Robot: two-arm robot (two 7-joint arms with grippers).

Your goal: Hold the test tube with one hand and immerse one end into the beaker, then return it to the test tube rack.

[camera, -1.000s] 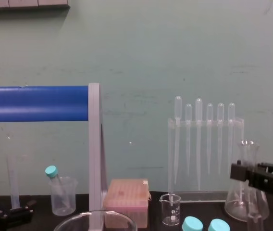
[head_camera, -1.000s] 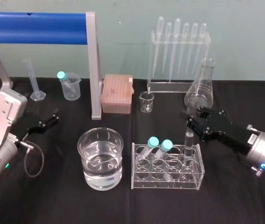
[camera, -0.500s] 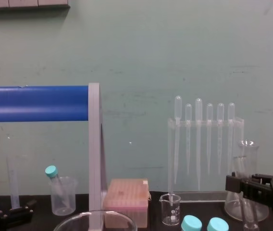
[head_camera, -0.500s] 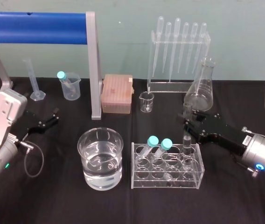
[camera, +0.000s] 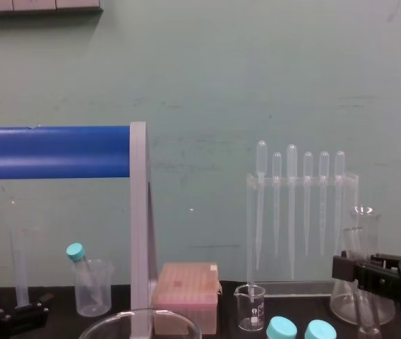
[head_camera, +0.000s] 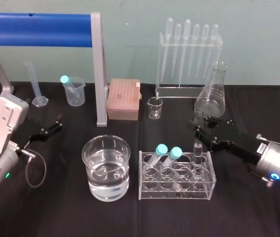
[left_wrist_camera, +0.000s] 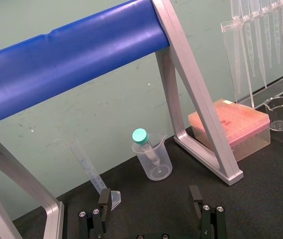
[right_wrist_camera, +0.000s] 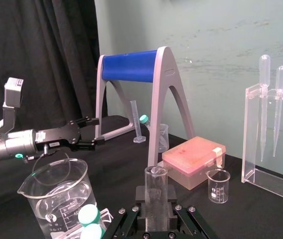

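The test tube (head_camera: 197, 150) stands upright with its lower end in the back right hole of the clear rack (head_camera: 177, 194). My right gripper (head_camera: 199, 131) is shut on the test tube (right_wrist_camera: 156, 183) near its upper part, both fingers against the glass. The wide glass beaker (head_camera: 106, 154), partly filled with clear liquid, stands left of the rack. Far to the left, my left gripper (head_camera: 52, 129) rests low over the table, open and holding nothing (left_wrist_camera: 151, 206).
Two teal-capped tubes (head_camera: 167, 151) lean in the rack. Behind stand an Erlenmeyer flask (head_camera: 212, 94), a small glass beaker (head_camera: 155, 107), a pipette stand (head_camera: 188, 54), a pink tip box (head_camera: 124, 98), a plastic beaker (head_camera: 75, 91) and a blue-barred frame (head_camera: 98, 69).
My right gripper has come down and slightly left with the test tube, sinking it deeper into the rack hole. The left arm has not moved.
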